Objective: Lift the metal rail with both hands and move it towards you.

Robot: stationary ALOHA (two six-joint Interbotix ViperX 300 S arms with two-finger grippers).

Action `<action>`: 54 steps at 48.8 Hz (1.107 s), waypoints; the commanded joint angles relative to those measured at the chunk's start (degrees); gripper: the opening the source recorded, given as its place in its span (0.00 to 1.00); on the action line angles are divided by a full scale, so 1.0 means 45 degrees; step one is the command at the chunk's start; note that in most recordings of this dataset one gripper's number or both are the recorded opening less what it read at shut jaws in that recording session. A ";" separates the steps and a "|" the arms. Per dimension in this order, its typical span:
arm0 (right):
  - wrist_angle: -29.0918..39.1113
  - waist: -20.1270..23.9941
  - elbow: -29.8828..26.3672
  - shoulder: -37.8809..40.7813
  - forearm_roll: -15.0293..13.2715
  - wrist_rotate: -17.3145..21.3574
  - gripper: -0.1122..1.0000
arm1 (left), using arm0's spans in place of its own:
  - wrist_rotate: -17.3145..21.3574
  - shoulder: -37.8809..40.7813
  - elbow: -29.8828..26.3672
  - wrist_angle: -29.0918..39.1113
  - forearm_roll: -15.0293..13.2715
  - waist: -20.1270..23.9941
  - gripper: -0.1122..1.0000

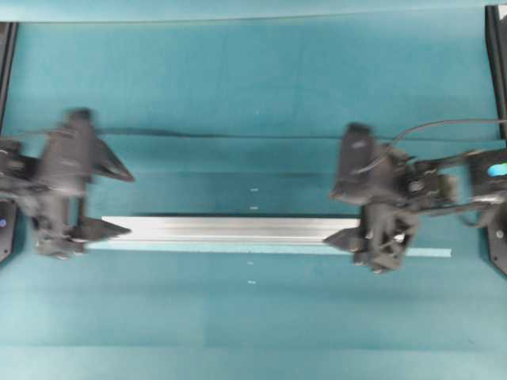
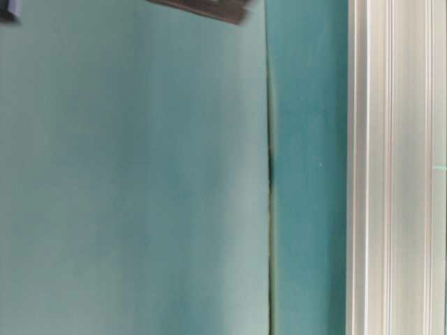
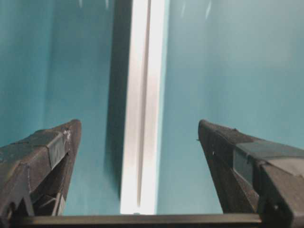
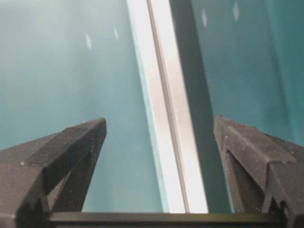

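The metal rail [image 1: 230, 229] lies flat on the teal table, a long silver grooved bar running left to right. My left gripper [image 1: 119, 199] hovers at its left end, open, one finger on each side of the bar. In the left wrist view the rail [image 3: 142, 118] runs up the middle between the wide-apart fingers [image 3: 57, 147], touching neither. My right gripper [image 1: 337, 218] is open over the rail's right end. The right wrist view shows the rail [image 4: 166, 109] between that gripper's spread fingers [image 4: 71, 152], also untouched. At table level the rail [image 2: 394, 167] fills the right edge.
A thin pale-teal tape strip [image 1: 420, 252] lies along the rail's near side and runs past its right end. Small white marks [image 1: 253, 190] dot the table's middle. A seam [image 2: 269, 167] crosses the teal mat. Black frame posts [image 1: 497, 55] stand at the far corners.
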 commanded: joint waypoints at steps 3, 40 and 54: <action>-0.0391 -0.0137 0.0234 -0.1191 -0.0039 -0.0020 0.95 | -0.0020 -0.1133 0.0156 -0.0488 0.0000 -0.0020 0.97; -0.3125 -0.0312 0.2168 -0.6875 -0.0039 -0.0039 0.95 | -0.0020 -0.3672 0.0410 -0.1855 0.0000 0.0078 0.96; -0.3105 -0.0762 0.2246 -0.7324 -0.0039 -0.0039 0.95 | -0.0020 -0.4512 0.0469 -0.2305 0.0000 0.0059 0.96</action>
